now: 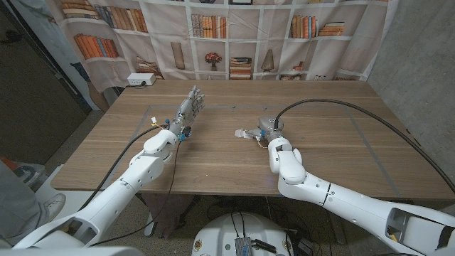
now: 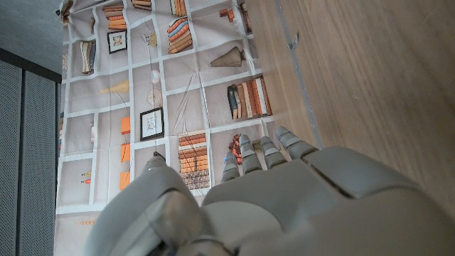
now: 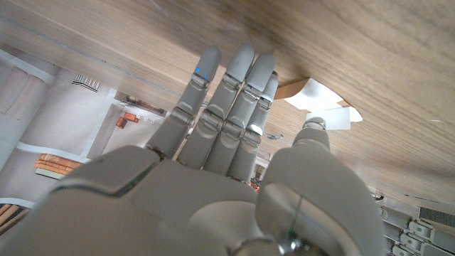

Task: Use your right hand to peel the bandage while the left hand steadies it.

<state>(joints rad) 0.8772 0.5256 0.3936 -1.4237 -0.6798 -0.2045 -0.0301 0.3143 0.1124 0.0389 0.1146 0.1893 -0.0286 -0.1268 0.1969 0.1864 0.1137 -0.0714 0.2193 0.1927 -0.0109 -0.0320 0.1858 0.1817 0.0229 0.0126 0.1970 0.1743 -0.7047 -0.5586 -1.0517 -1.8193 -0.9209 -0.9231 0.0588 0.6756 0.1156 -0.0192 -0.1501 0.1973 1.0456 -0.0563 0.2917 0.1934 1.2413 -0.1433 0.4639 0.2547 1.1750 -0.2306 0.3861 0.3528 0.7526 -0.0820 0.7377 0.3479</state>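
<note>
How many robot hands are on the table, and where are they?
2. The left hand is raised over the table's left side, fingers apart, holding nothing. The right hand is near the middle, right beside the white bandage. None seem hidden.

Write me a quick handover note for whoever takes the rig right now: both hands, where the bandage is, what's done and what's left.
Left hand: raised over the table's left half, fingers apart, holding nothing, well away from the bandage.
Right hand: at mid-table right beside the bandage, fingers extended toward it; whether it touches or pinches it cannot be told.
Bandage: lying on the wooden table, its white wrapper flaps showing next to the right hand's fingertips in the right wrist view.
Done: right hand has reached the bandage.
Left: bring the left hand over to steady it, then peel with the right.
</note>
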